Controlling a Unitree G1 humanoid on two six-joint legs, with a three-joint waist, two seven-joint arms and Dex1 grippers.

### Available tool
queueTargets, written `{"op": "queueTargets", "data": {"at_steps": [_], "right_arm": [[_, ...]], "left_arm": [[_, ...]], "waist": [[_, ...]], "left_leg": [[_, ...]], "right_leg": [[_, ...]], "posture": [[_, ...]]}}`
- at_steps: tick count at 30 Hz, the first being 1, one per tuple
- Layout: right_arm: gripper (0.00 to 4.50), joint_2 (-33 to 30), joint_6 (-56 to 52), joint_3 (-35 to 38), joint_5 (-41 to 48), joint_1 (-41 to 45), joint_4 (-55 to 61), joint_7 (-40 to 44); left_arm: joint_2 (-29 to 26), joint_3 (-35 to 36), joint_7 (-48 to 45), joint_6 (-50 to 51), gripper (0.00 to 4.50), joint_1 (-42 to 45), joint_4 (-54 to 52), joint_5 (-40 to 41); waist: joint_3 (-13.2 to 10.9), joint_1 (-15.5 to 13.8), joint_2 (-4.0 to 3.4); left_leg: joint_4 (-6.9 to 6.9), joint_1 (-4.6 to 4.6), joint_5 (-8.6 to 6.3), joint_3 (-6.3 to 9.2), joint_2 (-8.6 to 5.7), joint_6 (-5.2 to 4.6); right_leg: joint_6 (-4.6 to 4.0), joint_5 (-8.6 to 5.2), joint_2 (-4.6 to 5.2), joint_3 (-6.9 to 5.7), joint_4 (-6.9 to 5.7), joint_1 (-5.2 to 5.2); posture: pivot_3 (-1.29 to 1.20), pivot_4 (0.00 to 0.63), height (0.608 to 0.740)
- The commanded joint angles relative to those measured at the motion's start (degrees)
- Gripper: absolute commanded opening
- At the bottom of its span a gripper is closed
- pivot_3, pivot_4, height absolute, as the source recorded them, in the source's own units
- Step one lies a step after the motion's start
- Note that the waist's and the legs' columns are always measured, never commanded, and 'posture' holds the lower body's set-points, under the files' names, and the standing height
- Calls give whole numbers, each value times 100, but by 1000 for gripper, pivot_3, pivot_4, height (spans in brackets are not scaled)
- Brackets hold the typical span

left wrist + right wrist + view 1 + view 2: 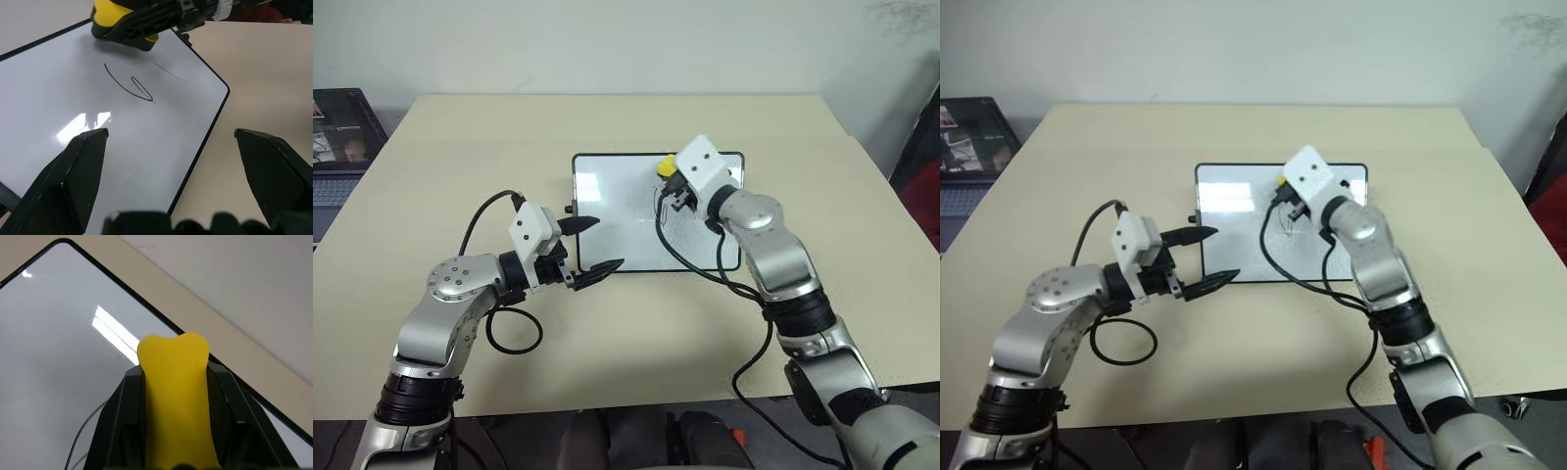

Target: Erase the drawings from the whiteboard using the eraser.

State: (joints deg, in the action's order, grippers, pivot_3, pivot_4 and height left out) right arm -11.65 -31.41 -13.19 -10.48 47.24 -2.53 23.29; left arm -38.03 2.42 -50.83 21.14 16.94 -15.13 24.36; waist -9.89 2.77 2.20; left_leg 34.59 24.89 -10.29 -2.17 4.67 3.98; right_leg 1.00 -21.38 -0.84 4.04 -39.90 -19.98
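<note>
Right gripper (pixel 176 382) clamped on yellow eraser (pixel 173 382) over whiteboard (pixel 617 215) beside remaining drawings (pixel 132 85); left gripper (pixel 590 245) spread wide, empty, at board's near-left corner

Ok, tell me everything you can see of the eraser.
The eraser is a small yellow block with a rounded, slightly notched end and a dark underside, plastic by its look. The right claw is shut on it, its black fingers pressing both sides. It sits over the far part of the whiteboard, close above or on the surface, just beyond a thin looped squiggle not yet wiped.
</note>
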Motion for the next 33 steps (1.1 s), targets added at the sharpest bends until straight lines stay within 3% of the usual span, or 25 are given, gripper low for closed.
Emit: {"op": "queueTargets", "data": {"at_steps": [1, 14, 19, 28, 33], "right_arm": [[1285, 68, 465, -40, -51, 209, -259, -146], [1284, 64, 1455, -276, -50, -677, -1778, -133], [1284, 61, 1507, -481, -106, -1002, -1982, 23], [1284, 149, 1413, -710, -122, -1221, -1607, 185], [1283, 128, 868, -383, 127, -1004, -212, 299]], "left_arm": [[-75, 119, 15, -61, 4500, 9, -76, -29], [-136, 277, 105, -73, 4500, -134, 102, -44], [-140, 263, 99, -89, 4500, -117, 137, -58], [-131, 265, 106, -127, 4500, -136, 208, -83], [-101, 354, 226, -250, 4500, -174, 336, -171]], "waist": [[0, -1, 0], [5, 25, 6], [17, 43, 17], [30, 53, 31], [11, 48, 16]], "left_leg": [[0, 0, 0, 0, 0, 0], [14, -32, 0, 17, 3, -1], [15, -121, 0, 20, 2, -3], [5, -211, 4, 19, 12, -10], [4, -193, 4, 19, 21, -11]], "right_leg": [[0, 0, 0, 0, 0, 0], [0, 1, 3, -14, -9, 48], [5, -1, 10, -13, -7, 100], [19, -13, 14, -3, -2, 179], [20, -13, 17, -2, 0, 166]], "posture": [[0, 150, 740], [0, 150, 740], [0, 150, 740], [0, 150, 740], [0, 150, 740]]}}
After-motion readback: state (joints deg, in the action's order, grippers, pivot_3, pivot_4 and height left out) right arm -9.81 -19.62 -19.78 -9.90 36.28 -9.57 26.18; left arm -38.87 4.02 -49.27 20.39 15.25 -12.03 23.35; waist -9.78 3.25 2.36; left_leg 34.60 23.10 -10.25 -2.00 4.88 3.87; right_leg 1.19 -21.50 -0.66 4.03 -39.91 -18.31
